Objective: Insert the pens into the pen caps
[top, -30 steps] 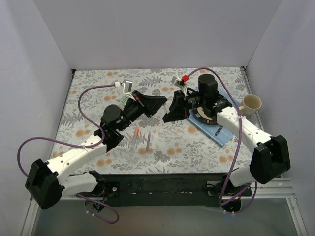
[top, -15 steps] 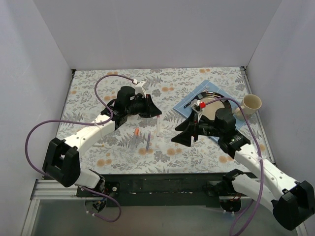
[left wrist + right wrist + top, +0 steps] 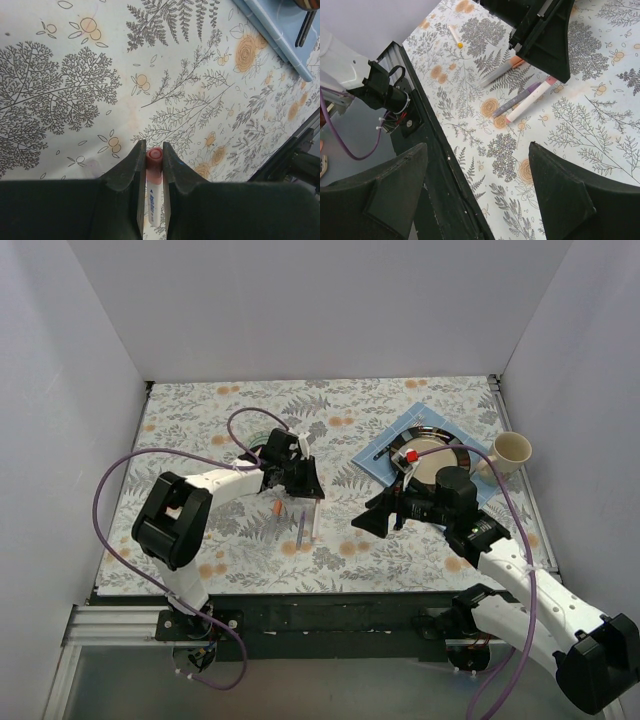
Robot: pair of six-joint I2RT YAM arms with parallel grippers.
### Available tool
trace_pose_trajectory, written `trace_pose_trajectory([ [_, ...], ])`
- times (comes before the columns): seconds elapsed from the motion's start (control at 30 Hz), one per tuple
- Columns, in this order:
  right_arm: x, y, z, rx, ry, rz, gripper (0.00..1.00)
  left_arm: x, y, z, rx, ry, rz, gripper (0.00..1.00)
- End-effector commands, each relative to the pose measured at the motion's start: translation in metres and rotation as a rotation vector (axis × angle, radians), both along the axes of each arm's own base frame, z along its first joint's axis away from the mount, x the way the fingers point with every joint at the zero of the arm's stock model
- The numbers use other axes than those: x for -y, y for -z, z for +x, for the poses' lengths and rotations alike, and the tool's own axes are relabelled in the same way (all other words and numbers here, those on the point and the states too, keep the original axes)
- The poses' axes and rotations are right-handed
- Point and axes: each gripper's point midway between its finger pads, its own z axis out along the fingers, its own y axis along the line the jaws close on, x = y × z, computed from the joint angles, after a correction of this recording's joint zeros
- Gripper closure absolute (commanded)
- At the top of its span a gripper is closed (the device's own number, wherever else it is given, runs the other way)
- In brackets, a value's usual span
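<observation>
bench (image 3: pixel 200 420): covered in a leaf-and-flower print cloth, it carried everything listed here.
blue tray (image 3: pixel 392 440): lay cornerwise at the far right of the bench.
plate (image 3: pixel 440 445): round and dark-rimmed, it sat on the blue tray, partly hidden by the right arm.
cup (image 3: pixel 512 450): pale, it stood just off the tray's right corner, near the side wall.
right pincer (image 3: pixel 477 150): released, its fingers spread wide over the cloth to the right of the pens, grasping nothing.
left pincer (image 3: pixel 152 147): clenched on the white pen at mid-bench, one finger pressed to each side of the barrel.
white pen (image 3: pixel 530 102): gripped at its pink end, with blue print on the barrel. The rest of it ran toward the near edge and looked to lie along the cloth.
purple-grey pen (image 3: pixel 515 100): lay flat just beside the white pen and almost parallel to it, on the side away from the right pincer.
translucent pen (image 3: pixel 495 76): lay near the purple-grey one, further left and at a slight angle to it.
orange cap (image 3: pixel 517 62): sat in line with the translucent pen's far end and touching it, right under the left pincer.
pale stick (image 3: pixel 455 36): short and yellow-tipped, it lay alone, well apart from the other three and toward the left side of the bench.
</observation>
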Motion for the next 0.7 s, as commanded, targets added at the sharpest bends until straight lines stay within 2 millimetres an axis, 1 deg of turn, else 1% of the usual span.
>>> trace_pose_trajectory([
  [0.0, -0.002, -0.012, 0.004, 0.035, 0.007, 0.015, 0.12, 0.009, 0.002, -0.009, -0.009, 0.009, 0.003, 0.97],
  [0.03, -0.001, -0.01, 0.004, 0.03, 0.007, 0.015, 0.12, 0.01, 0.006, -0.011, -0.013, 0.013, 0.013, 0.93],
  [0.07, -0.002, -0.011, 0.004, 0.034, 0.003, 0.019, 0.12, 0.01, 0.015, -0.016, -0.031, 0.02, 0.033, 0.89],
  [0.13, -0.002, -0.009, 0.004, 0.029, 0.001, 0.016, 0.12, 0.007, 0.021, -0.017, -0.036, 0.014, 0.064, 0.87],
  [0.17, -0.002, -0.01, 0.003, 0.028, -0.002, 0.013, 0.12, 0.005, 0.026, -0.019, -0.047, 0.01, 0.087, 0.84],
  [0.2, -0.002, -0.01, 0.003, 0.029, -0.002, 0.009, 0.13, 0.001, 0.029, -0.018, -0.042, -0.003, 0.11, 0.82],
  [0.23, -0.001, -0.01, 0.003, 0.035, 0.0, 0.006, 0.13, -0.001, 0.03, -0.016, -0.04, -0.013, 0.124, 0.79],
  [0.3, 0.001, -0.011, 0.004, 0.035, 0.011, -0.001, 0.13, -0.006, 0.032, -0.016, -0.044, -0.026, 0.154, 0.7],
  [0.37, 0.002, -0.013, 0.005, 0.042, 0.02, -0.002, 0.13, -0.008, 0.028, -0.013, -0.035, -0.042, 0.17, 0.62],
  [0.4, 0.003, -0.014, 0.005, 0.044, 0.025, -0.004, 0.13, -0.01, 0.024, -0.008, -0.017, -0.062, 0.183, 0.6],
  [0.43, 0.003, -0.014, 0.004, 0.043, 0.026, -0.005, 0.13, -0.009, 0.016, -0.002, 0.004, -0.074, 0.181, 0.58],
  [0.47, 0.003, -0.014, 0.005, 0.044, 0.03, -0.006, 0.13, -0.014, 0.01, 0.002, 0.013, -0.105, 0.203, 0.56],
  [0.5, 0.004, -0.013, 0.005, 0.043, 0.033, -0.009, 0.13, -0.018, -0.003, 0.009, 0.045, -0.154, 0.214, 0.54],
  [0.53, 0.004, -0.013, 0.005, 0.04, 0.036, -0.01, 0.13, -0.036, -0.012, 0.028, 0.109, -0.273, 0.279, 0.54],
  [0.57, 0.004, -0.012, 0.006, 0.033, 0.041, -0.01, 0.13, -0.044, -0.024, 0.035, 0.11, -0.373, 0.284, 0.53],
  [0.6, 0.004, -0.012, 0.006, 0.029, 0.043, -0.008, 0.13, -0.053, -0.043, 0.041, 0.134, -0.457, 0.266, 0.53],
  [0.63, 0.004, -0.011, 0.006, 0.021, 0.048, -0.007, 0.14, -0.071, -0.053, 0.05, 0.151, -0.561, 0.273, 0.53],
  [0.67, 0.003, -0.011, 0.007, 0.01, 0.054, 0.0, 0.14, -0.079, -0.055, 0.046, 0.112, -0.646, 0.239, 0.53],
])
